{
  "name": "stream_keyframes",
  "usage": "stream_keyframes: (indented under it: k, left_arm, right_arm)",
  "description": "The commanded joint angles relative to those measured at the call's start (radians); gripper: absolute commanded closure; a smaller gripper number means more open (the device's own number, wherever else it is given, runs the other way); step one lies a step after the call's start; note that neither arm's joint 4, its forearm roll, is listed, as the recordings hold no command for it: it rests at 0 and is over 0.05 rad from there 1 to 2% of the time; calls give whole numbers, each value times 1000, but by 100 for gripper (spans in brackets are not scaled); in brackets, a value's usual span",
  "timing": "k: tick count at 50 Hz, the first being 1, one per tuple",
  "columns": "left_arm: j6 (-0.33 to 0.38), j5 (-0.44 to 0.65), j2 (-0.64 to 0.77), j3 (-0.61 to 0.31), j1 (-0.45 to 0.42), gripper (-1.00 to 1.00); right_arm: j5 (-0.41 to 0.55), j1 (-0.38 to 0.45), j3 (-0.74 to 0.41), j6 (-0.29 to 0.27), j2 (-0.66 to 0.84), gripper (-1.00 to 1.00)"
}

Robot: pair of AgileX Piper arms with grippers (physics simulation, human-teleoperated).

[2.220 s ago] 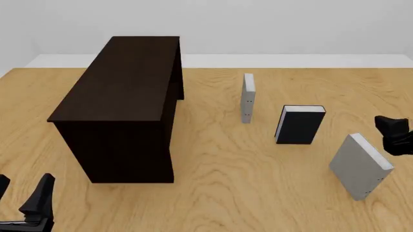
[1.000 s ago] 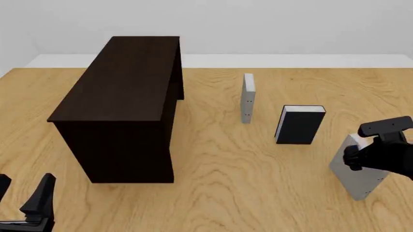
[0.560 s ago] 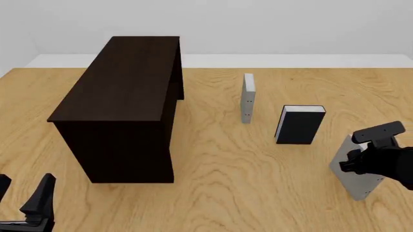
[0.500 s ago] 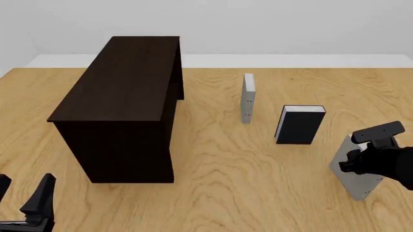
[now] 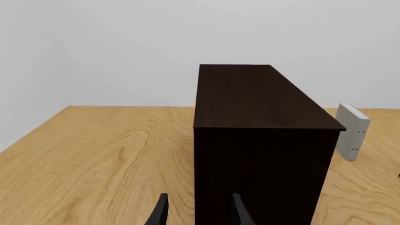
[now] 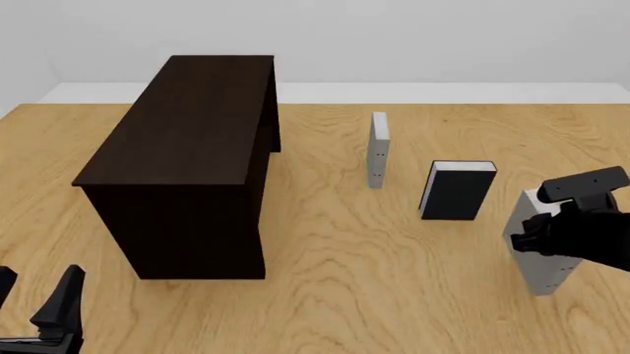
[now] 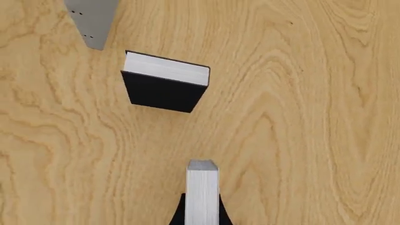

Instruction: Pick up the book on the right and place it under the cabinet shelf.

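The book [image 6: 541, 271], thick and light grey, stands on the table at the right, and its top edge [image 7: 202, 185] fills the space between my right fingers. My right gripper [image 6: 538, 234] comes down on it from above and is shut on the book, one dark finger [image 7: 179, 213] pressed to each cover. The cabinet shelf [image 6: 192, 166], a big dark brown box, stands at the left, far from the book; its near end [image 5: 259, 159] faces my left gripper [image 5: 198, 214], which is open and holds nothing. In the front view the left gripper [image 6: 29, 306] sits at the lower left corner.
A black-covered book with white pages [image 6: 458, 190] [image 7: 166, 86] stands just left of and beyond the held book. A thinner grey-white book [image 6: 378, 151] [image 5: 351, 131] [image 7: 92, 21] stands farther back, between it and the cabinet. Bare wooden table [image 6: 374, 295] lies in front.
My right arm came in from the right edge, dropped over the grey book and closed on it. The book now stands straighter, its top shifted slightly up. The left arm has not moved.
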Motion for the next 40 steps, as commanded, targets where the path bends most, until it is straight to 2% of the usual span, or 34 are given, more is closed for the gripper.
stream_keyframes:
  k: [1, 5, 8, 11, 12, 14, 19, 25, 29, 31, 33, 34, 35, 40]
  left_arm:
    - [0, 0, -1, 0, 0, -100]
    - [0, 0, 0, 0, 0, -100]
    - [0, 0, 0, 0, 0, -100]
    - [0, 0, -1, 0, 0, -100]
    - [0, 0, 0, 0, 0, -100]
    - [0, 0, 0, 0, 0, -100]
    - [0, 0, 0, 0, 0, -100]
    - [0, 0, 0, 0, 0, -100]
    - [0, 4, -3, -2, 0, -100]
    - [0, 6, -3, -4, 0, -100]
    - [0, 6, -3, -4, 0, -100]
    - [0, 6, -3, -4, 0, -100]
    - [0, 9, -3, -6, 0, -100]
    - [0, 6, -2, -3, 0, -100]
  right_arm:
    - [177, 129, -77, 106, -171, 100]
    - [212, 185, -96, 155, -224, 100]
    - [237, 277, -113, 258, -286, 100]
    - [245, 316, -121, 282, -301, 100]
    - [267, 384, -174, 349, -321, 100]
    - [274, 403, -195, 380, -328, 100]
    - [278, 433, -232, 431, -325, 100]
    - [272, 507, -263, 500, -332, 100]
    - [234, 513, -271, 507, -304, 100]
    - [206, 492, -278, 493, -280, 100]
    - [187, 543, -264, 585, -269, 100]
    - [177, 533, -280, 560, -258, 100]
    - [171, 530, -284, 560, -253, 100]
    - [118, 590, -284, 639, -243, 100]
